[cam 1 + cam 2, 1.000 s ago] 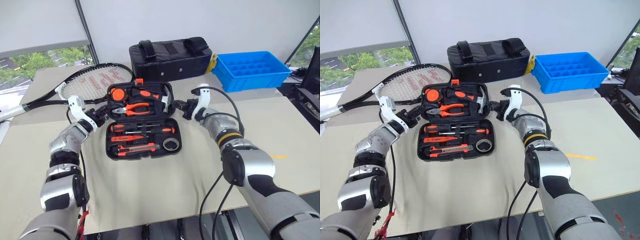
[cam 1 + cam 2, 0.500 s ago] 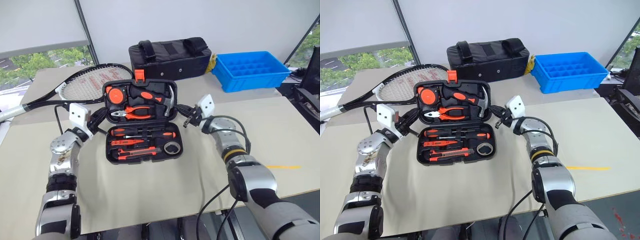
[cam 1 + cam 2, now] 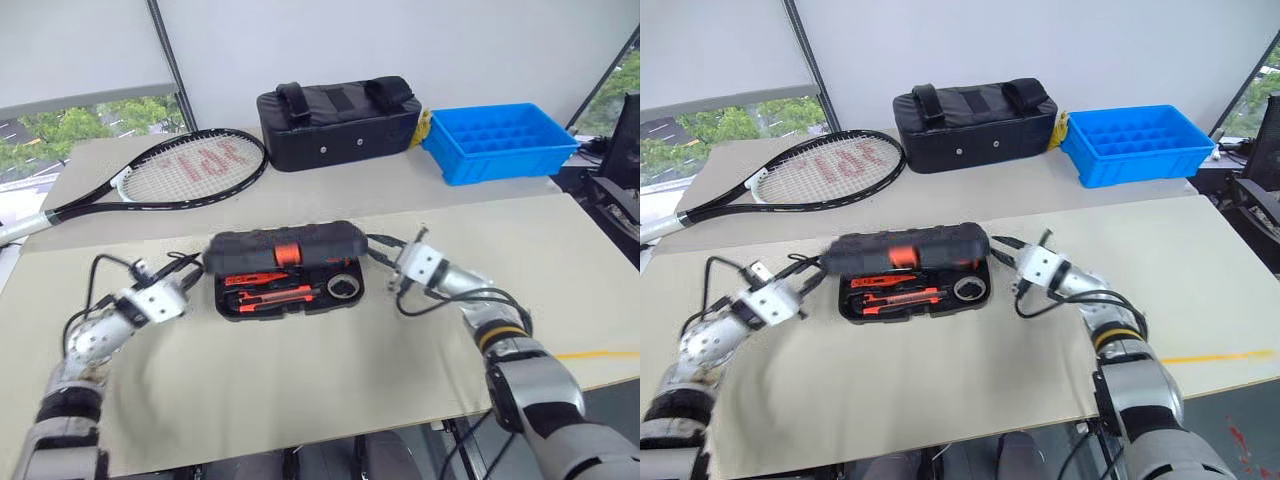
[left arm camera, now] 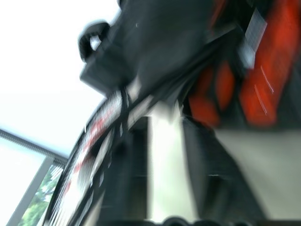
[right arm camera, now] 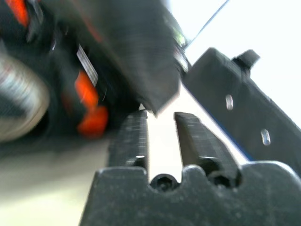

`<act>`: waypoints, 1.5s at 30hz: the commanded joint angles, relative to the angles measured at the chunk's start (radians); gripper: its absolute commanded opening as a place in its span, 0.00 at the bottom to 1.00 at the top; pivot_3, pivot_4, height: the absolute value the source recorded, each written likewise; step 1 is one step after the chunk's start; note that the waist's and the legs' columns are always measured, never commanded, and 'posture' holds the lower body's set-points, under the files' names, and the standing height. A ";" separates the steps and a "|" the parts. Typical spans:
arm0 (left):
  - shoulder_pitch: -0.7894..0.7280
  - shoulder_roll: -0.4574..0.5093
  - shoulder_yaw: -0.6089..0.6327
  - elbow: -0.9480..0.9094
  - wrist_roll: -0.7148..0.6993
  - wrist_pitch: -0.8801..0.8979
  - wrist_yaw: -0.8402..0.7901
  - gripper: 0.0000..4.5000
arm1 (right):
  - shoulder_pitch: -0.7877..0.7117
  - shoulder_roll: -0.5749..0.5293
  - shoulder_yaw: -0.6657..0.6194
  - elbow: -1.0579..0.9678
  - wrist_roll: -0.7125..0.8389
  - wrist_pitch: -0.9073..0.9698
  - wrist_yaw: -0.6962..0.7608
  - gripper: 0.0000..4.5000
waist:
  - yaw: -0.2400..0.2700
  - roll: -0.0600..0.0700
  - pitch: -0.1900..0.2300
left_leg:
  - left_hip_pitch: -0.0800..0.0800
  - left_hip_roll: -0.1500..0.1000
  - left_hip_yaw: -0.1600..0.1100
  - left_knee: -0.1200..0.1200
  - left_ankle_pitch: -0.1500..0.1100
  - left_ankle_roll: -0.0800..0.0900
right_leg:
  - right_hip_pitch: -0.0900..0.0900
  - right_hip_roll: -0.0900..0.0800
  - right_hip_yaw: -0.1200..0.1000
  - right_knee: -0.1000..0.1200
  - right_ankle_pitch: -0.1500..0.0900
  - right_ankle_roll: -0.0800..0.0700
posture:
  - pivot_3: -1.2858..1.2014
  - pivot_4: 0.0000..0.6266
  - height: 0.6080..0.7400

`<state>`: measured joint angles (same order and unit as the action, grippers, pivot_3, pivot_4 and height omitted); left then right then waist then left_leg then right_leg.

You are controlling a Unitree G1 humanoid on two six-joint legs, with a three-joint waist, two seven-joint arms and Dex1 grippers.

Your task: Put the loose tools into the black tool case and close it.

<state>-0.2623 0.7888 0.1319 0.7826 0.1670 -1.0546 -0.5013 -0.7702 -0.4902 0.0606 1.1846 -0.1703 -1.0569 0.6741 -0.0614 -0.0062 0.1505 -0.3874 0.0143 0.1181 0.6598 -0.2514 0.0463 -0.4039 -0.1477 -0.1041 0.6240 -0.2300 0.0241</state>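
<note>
Black tool case, ribbed hard-plastic lid half down w/ orange latch; both tools slightly parted, empty.

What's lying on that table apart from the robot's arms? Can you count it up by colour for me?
Black: 3 - the strung tennis racket, the soft fabric bag with handles, the ribbed hard-plastic tool case with its lid partly lowered
Blue: 1 - the plastic compartment tray
Total: 4
The red-and-black tools inside the case are partly hidden, so not counted.
</note>
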 commanded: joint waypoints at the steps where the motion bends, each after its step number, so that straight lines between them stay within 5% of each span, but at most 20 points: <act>1: 0.048 0.052 0.007 0.030 -0.041 -0.044 -0.009 0.54 | 0.070 -0.059 -0.006 -0.075 0.123 0.123 0.262 0.47 | 0.004 0.000 0.000 | 0.001 0.000 0.000 0.000 0.000 0.000 | 0.002 0.000 0.000 0.000 0.000 0.000 | 0.52 0.24 1.00; 6: 0.069 0.084 0.023 0.108 -0.079 0.008 -0.014 0.54 | 0.274 -0.118 0.014 -0.475 0.341 0.523 0.537 0.47 | 0.018 0.000 0.000 | 0.010 0.001 -0.001 0.001 -0.004 0.006 | 0.010 -0.002 0.000 -0.001 0.000 0.000 | 0.52 0.24 1.00; 11: -0.059 0.046 0.026 0.111 -0.194 0.166 -0.105 0.54 | 0.440 -0.154 0.099 -0.978 0.442 1.029 0.551 0.47 | 0.038 0.000 0.000 | 0.013 0.003 -0.004 0.001 -0.007 0.009 | 0.011 -0.005 -0.002 0.001 0.000 0.000 | 0.52 0.24 1.00; 14: -0.165 -0.013 0.036 0.041 -0.330 0.371 -0.217 0.54 | 0.455 -0.106 0.140 -1.113 0.454 1.235 0.478 0.47 | 0.050 0.000 0.000 | 0.013 0.003 -0.004 0.004 -0.006 0.008 | 0.010 -0.005 -0.003 0.003 0.001 -0.001 | 0.52 0.24 1.00; 20: -0.419 -0.102 0.028 -0.036 -0.457 0.691 -0.347 0.54 | 0.393 0.022 0.193 -1.088 0.358 1.311 0.328 0.47 | 0.048 -0.001 0.000 | 0.004 0.003 -0.004 0.013 -0.002 0.002 | 0.006 0.000 -0.006 0.005 0.002 -0.002 | 0.52 0.24 1.00; 27: -0.611 -0.258 -0.061 -0.036 -0.433 0.801 -0.437 0.54 | 0.155 0.130 0.058 -0.773 0.295 1.203 0.029 0.47 | 0.036 -0.002 0.000 | 0.003 0.002 -0.003 0.016 -0.001 0.000 | 0.006 0.002 -0.005 0.005 0.002 -0.002 | 0.52 0.24 1.00; 36: -0.652 -0.402 -0.155 0.016 -0.403 0.936 -0.577 0.54 | -0.038 0.211 -0.029 -0.428 0.248 1.068 -0.205 0.47 | 0.024 -0.002 0.000 | -0.003 0.003 -0.002 0.014 0.001 -0.003 | 0.001 0.006 -0.005 0.006 0.003 -0.003 | 0.52 0.24 1.00; 45: -0.611 -0.408 -0.271 0.106 -0.220 0.971 -0.502 0.54 | 0.141 0.193 -0.020 -0.797 0.323 1.263 -0.106 0.47 | 0.018 -0.001 -0.001 | -0.002 0.001 -0.002 0.007 0.001 -0.002 | 0.001 0.004 -0.004 0.001 0.002 -0.001 | 0.52 0.24 1.00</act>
<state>-0.9137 0.3905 -0.1059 0.8420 -0.0976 -0.1164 -1.0121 -0.6468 -0.2870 0.0298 0.5344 0.1074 0.1296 0.5239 -0.0434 -0.0070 0.1496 -0.3890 0.0159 0.1155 0.6664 -0.2507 0.0446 -0.4025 -0.1433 -0.1078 0.6246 -0.2280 0.0231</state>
